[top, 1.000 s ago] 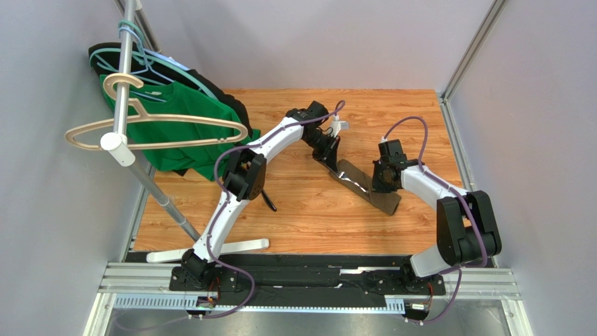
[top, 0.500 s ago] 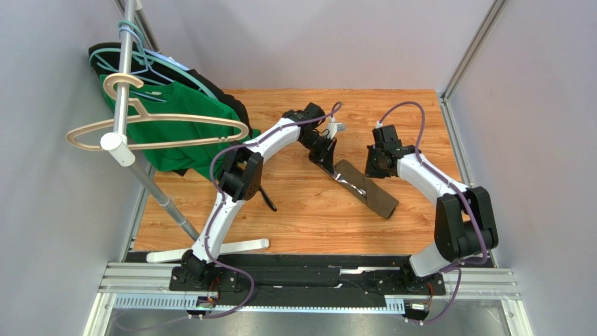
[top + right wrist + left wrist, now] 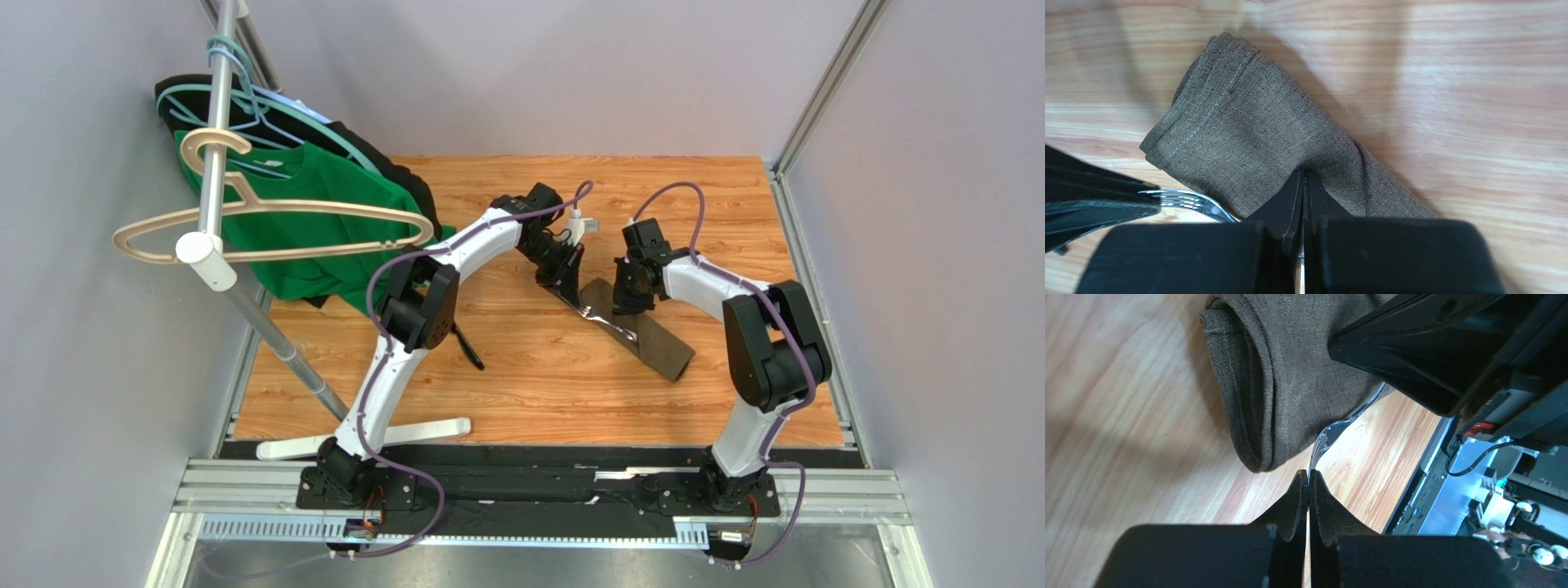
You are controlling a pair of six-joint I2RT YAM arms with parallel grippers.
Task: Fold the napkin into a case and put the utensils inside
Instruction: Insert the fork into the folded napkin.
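The olive-brown napkin [image 3: 648,338] lies folded as a long narrow case [image 3: 1290,380] on the wooden table, running from far left to near right. A fork's silvery tines [image 3: 1326,436] stick out of its far-left end along the lower edge; the fork's neck and handle show too, lying along the cloth. My left gripper [image 3: 567,282] is shut, its tips [image 3: 1308,473] right at the tine ends [image 3: 1187,199]. My right gripper [image 3: 626,299] is shut too, pressing its tips [image 3: 1303,174] down on the cloth [image 3: 1247,135] near that same end. A crease runs from there.
A green shirt [image 3: 307,239] and a black garment hang on hangers from a metal rack [image 3: 218,147] at the far left; the rack's foot [image 3: 405,431] rests on the table. A slim dark piece [image 3: 470,349] lies on the wood by the left arm's elbow. Grey walls enclose the table.
My right gripper has travelled along the case from its middle up to the far-left end. The left gripper shifted slightly left. Both stayed shut.
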